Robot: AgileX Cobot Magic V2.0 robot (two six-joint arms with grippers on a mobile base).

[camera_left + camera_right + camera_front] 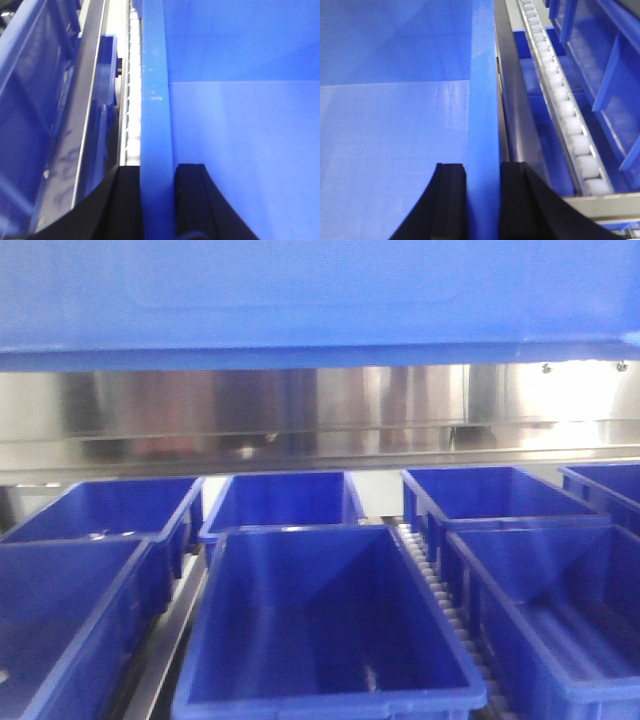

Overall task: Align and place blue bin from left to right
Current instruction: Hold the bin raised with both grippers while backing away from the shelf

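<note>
The blue bin [320, 290] hangs lifted close to the front camera, and its smooth side fills the top of that view. My left gripper [157, 167] is shut on the bin's left wall rim [156, 100], one black finger [190, 200] inside the bin and the other outside. My right gripper [483, 167] is shut on the right wall rim [484, 75] the same way, with one finger [451, 200] inside. Both wrist views look down into the bin's bare blue inside. Neither gripper shows in the front view.
Several darker blue tubs [320, 630] sit in rows below the held bin. White roller tracks [440, 590] [565, 110] and metal rails [90, 90] run between them. A steel back wall [300, 410] stands behind the rows.
</note>
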